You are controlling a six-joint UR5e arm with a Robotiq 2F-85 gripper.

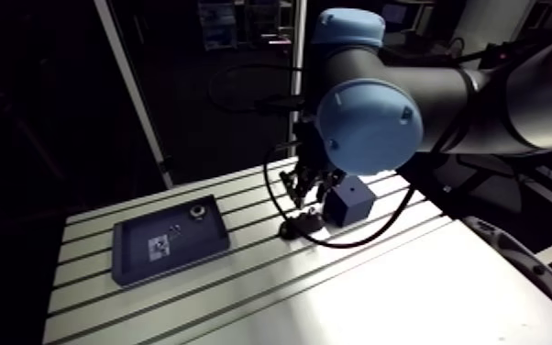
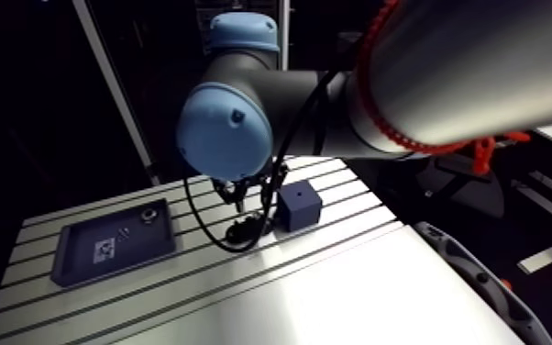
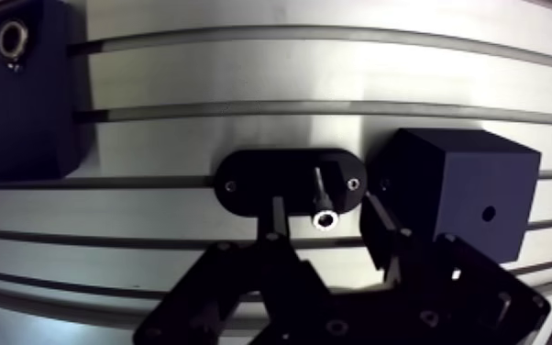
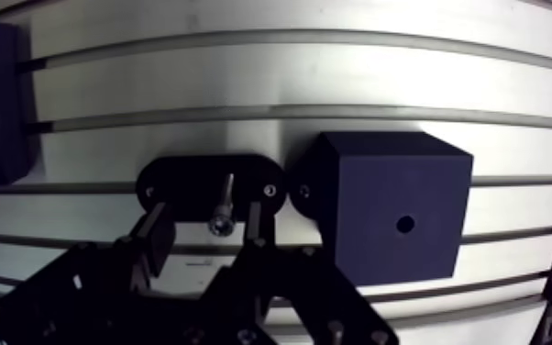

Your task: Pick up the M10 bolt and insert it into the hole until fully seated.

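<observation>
The pincer (image 3: 324, 205) hangs low over the bench (image 3: 243, 73) with its two fingers (image 3: 278, 213) spread apart, one on each side of the M10 bolt (image 3: 324, 218) and neither touching it. The bolt stands upright in a black oval holder (image 3: 243, 179), its socket head turned up towards the wrist. Just beside the holder sits a dark cube block (image 3: 458, 188), with a small round hole (image 3: 488, 213) in the face towards the camera. Well apart, across several bench slots, lies a dark blue tray (image 1: 170, 240) holding a metal ring (image 3: 12, 38) near one corner and a white label (image 1: 159, 246).
</observation>
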